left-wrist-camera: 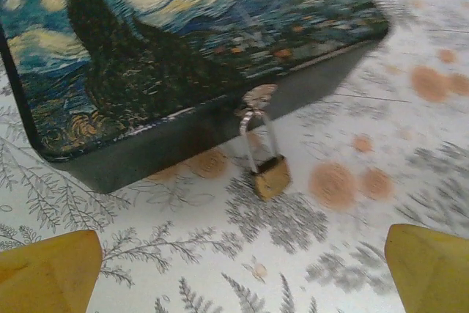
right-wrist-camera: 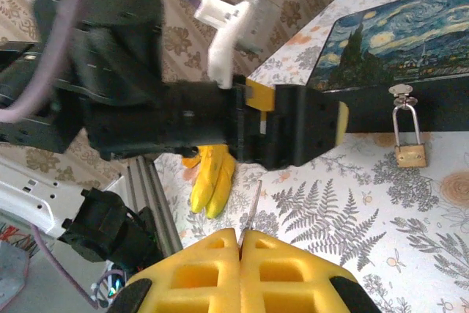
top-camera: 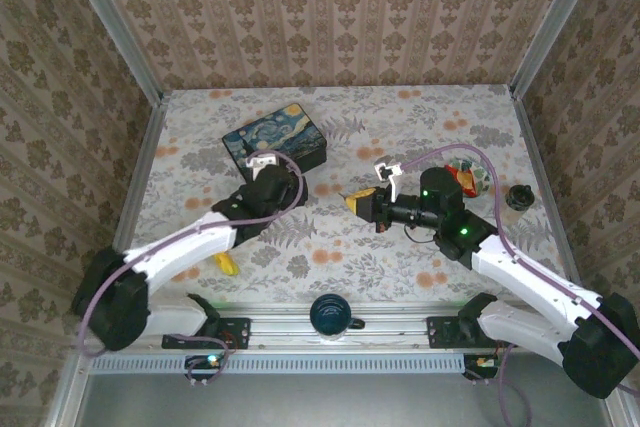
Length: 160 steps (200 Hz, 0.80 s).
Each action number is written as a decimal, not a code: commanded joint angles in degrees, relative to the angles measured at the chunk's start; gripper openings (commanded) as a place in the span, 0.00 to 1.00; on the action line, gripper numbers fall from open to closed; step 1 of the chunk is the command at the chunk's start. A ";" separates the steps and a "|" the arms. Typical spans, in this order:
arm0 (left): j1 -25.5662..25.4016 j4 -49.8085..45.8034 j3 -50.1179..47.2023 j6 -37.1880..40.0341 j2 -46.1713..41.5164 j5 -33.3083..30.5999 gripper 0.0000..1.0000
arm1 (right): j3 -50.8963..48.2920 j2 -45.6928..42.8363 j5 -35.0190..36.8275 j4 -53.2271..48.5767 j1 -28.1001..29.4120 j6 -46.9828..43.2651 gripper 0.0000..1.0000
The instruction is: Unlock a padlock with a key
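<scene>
Padlock (left-wrist-camera: 271,174) hangs lengthwise down the box's (left-wrist-camera: 183,34) near wall, just ahead of the released left gripper (left-wrist-camera: 238,276). Right gripper (right-wrist-camera: 240,234), clenched on the key (right-wrist-camera: 251,207), sits farther off.

The tin box (top-camera: 275,145) lies at the far left of the table (top-camera: 420,257); the padlock (left-wrist-camera: 271,175) hangs from the latch (left-wrist-camera: 258,97) on its near wall; the left gripper (left-wrist-camera: 238,276) is just before the padlock; the right gripper (top-camera: 358,202), with the key (right-wrist-camera: 251,207) between its fingers, is right of the box; a banana (top-camera: 226,264) lies near left; a mug (top-camera: 330,314) stands at the near edge.
</scene>
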 commanded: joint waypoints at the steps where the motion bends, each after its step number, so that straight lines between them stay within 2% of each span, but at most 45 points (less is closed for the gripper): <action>1: -0.05 2.66 5.62 -5.83 7.78 -7.91 0.94 | -0.76 -1.09 1.64 0.64 -0.21 1.06 0.00; 34: -0.17 -2.87 15.81 -6.67 20.28 -10.38 0.86 | -1.28 -1.69 2.84 0.52 -0.26 1.32 0.00; 61: -0.04 -4.90 20.23 -10.08 27.16 -11.21 0.79 | -1.59 -2.22 3.29 0.49 -0.25 1.28 0.00; 78: -0.11 -7.75 23.34 -12.58 30.69 -11.57 0.79 | -1.61 -2.32 3.41 0.34 -0.26 1.32 0.00; 108: -0.34 -14.03 27.73 -16.31 35.34 -12.78 0.74 | -1.68 -2.58 3.65 0.02 -0.34 1.17 0.00; 160: -0.26 -9.91 26.68 -16.66 38.08 -10.04 0.69 | -1.99 -2.32 3.43 0.68 -0.52 1.32 0.00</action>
